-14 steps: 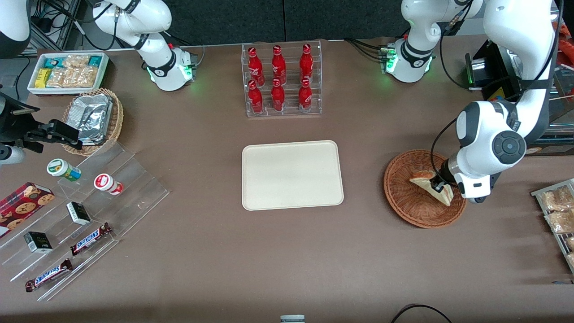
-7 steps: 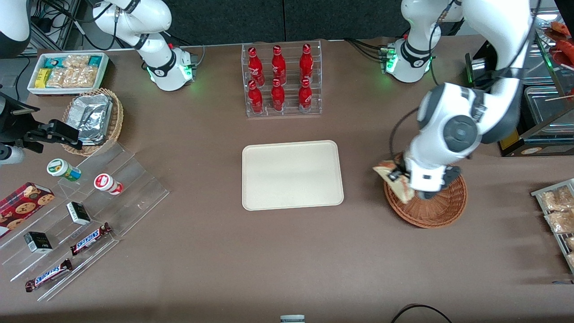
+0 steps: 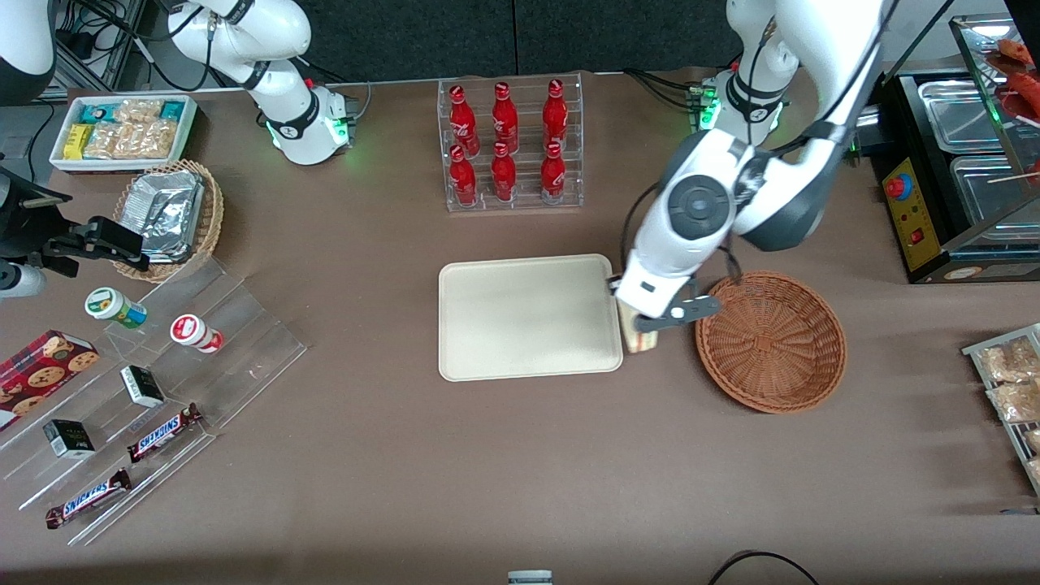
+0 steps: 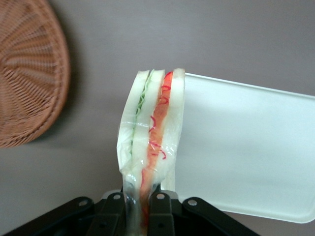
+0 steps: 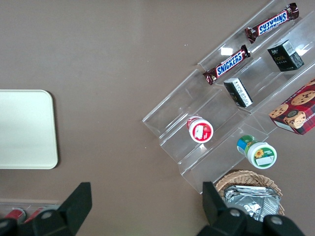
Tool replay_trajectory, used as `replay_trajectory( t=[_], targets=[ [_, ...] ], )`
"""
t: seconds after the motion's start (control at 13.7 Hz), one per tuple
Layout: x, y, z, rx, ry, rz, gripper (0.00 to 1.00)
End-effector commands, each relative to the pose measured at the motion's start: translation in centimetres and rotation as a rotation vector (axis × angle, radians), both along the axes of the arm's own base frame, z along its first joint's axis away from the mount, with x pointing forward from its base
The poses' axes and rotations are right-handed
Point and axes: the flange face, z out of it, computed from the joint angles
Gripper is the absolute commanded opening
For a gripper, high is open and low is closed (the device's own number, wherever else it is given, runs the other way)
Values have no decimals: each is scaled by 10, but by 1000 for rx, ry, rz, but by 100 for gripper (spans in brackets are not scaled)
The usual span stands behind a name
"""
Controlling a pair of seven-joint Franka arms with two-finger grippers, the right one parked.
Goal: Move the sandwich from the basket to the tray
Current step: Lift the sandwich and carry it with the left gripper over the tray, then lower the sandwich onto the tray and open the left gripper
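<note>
My left gripper (image 3: 635,318) (image 4: 140,201) is shut on the sandwich (image 4: 152,123), a plastic-wrapped wedge of pale bread with red and green filling. It hangs in the air over the gap between the tray (image 3: 520,317) and the basket (image 3: 772,341), at the tray's edge nearest the basket. In the front view only the sandwich's lower end (image 3: 639,339) shows under the wrist. The wicker basket (image 4: 27,73) holds nothing. The cream tray (image 4: 246,147) is bare.
A clear rack of red bottles (image 3: 510,145) stands farther from the front camera than the tray. Toward the parked arm's end lie a clear stepped stand with snacks (image 3: 138,382), a tan foil-packet basket (image 3: 171,215) and a white snack bin (image 3: 122,130). Packets (image 3: 1007,382) lie near the working arm's end.
The gripper has lifted the sandwich out of the basket and carried it sideways toward the tray; the basket now holds nothing.
</note>
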Motion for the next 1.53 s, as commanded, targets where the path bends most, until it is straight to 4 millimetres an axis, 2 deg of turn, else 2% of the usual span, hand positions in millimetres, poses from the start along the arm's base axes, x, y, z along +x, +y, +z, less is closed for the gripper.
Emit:
replay_trajectory(
  t=[0.0,0.07,0.22,0.36,0.66,1.02,1.17,1.46],
  targets=[
    [9,-46,-12,-4,-4,-80,0],
    [5,-66,-19,-4,2,-120,0],
    [-2,-87,-39,19,6,-181,0],
    [-9,-113,-49,8,8,-213,0],
    [-20,-146,-71,4,22,-208,0],
    [-32,-169,-102,51,23,-157,0],
    [-31,-175,-109,57,35,-144,0],
    [-41,-183,-124,85,41,-156,0]
  ],
)
